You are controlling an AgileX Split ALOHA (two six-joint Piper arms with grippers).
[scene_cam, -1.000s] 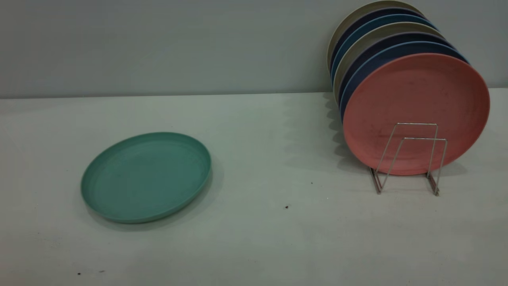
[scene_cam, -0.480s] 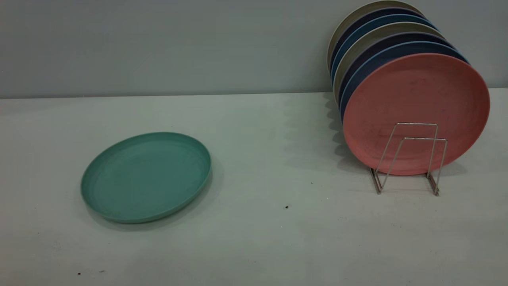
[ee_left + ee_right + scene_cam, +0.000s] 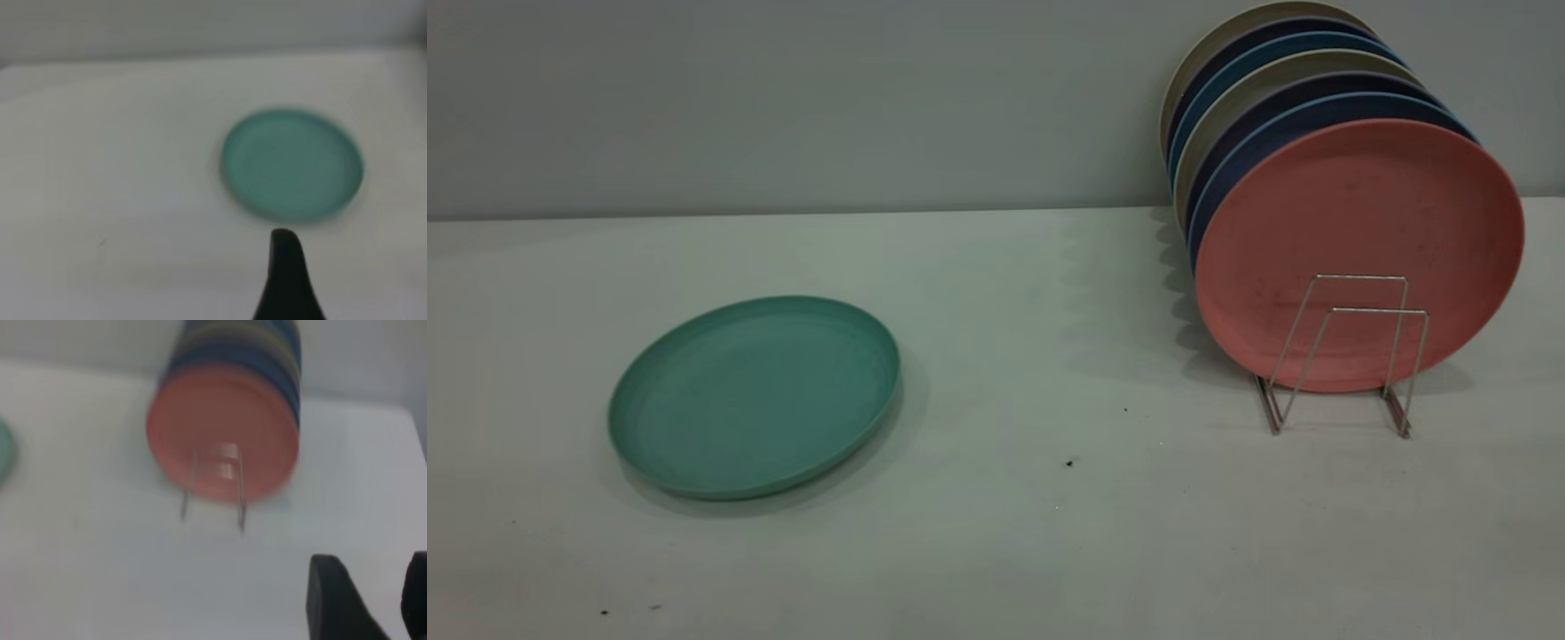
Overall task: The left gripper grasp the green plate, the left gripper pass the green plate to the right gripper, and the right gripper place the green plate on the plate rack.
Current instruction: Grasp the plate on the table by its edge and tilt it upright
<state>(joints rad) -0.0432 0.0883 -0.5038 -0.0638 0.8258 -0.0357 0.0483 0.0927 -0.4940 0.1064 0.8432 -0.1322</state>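
Note:
The green plate [image 3: 754, 396] lies flat on the white table at the left, apart from everything else. The plate rack [image 3: 1343, 356] stands at the right; its two front wire loops are bare. Neither arm shows in the exterior view. In the left wrist view my left gripper [image 3: 288, 283] hangs above the table, short of the green plate [image 3: 292, 165] and not touching it. In the right wrist view my right gripper [image 3: 373, 590] is open and empty, above the table in front of the plate rack [image 3: 213, 487]. A sliver of the green plate [image 3: 5, 453] shows there.
A salmon-pink plate [image 3: 1359, 240] stands upright in the rack, with several blue, dark and beige plates [image 3: 1280, 98] stacked behind it against the grey wall. Small dark specks [image 3: 1069, 463] lie on the table [image 3: 1049, 551] between plate and rack.

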